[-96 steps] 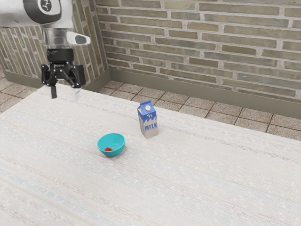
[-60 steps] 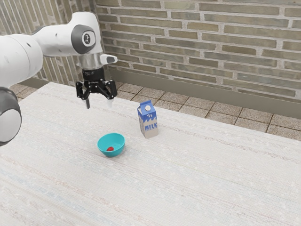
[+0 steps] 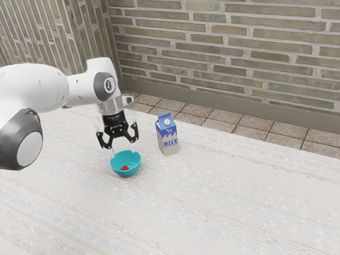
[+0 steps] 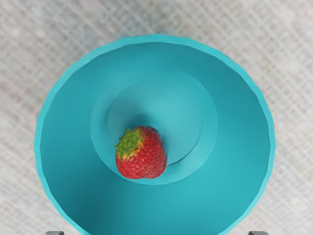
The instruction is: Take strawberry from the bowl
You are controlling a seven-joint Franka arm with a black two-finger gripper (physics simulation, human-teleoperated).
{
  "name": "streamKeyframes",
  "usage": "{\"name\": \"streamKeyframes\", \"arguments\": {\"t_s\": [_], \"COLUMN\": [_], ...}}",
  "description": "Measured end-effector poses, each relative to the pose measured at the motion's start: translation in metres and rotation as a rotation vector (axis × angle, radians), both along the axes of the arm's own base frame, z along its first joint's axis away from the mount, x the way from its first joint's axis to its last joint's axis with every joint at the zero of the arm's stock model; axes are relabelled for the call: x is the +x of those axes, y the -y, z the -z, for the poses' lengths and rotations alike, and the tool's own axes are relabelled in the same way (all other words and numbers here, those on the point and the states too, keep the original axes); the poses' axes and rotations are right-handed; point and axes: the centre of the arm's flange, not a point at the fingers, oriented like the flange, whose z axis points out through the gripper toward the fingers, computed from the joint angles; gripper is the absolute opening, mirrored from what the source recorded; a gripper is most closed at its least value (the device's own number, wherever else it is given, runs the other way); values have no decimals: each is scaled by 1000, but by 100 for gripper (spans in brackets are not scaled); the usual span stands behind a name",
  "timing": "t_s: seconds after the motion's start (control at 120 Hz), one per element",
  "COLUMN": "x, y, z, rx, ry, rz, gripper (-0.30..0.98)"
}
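Strawberry (image 4: pixel 142 154) inside bowl (image 3: pixel 126 172); tool (image 3: pixel 123 152) just above bowl, spread wide, holding nothing. Could knock bowl's rim (image 4: pixel 156 38) if descending off-centre.

Your arm (image 3: pixel 40 87) enters from the exterior view's left, its white forearm running roughly level to the wrist (image 3: pixel 106 86). Below that, your black gripper (image 3: pixel 123 153) points down, leaning slightly off vertical. Its two fingers stand wide apart, the fingertips at your wrist view's lower edge, well separated.
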Motion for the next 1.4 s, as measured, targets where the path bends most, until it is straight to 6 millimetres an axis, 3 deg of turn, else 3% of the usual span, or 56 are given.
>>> {"name": "streamKeyframes", "arguments": {"t_s": [0.333,1.042,1.3,1.4], "x": [5,5,6,8], "y": [0,4,4,5], "z": [47,71,70,35], "rx": [48,89,91,82], "ry": [-67,-44,-42,5], "rz": [-144,-177,-174,-165], "gripper": [35,21,9,7]}}
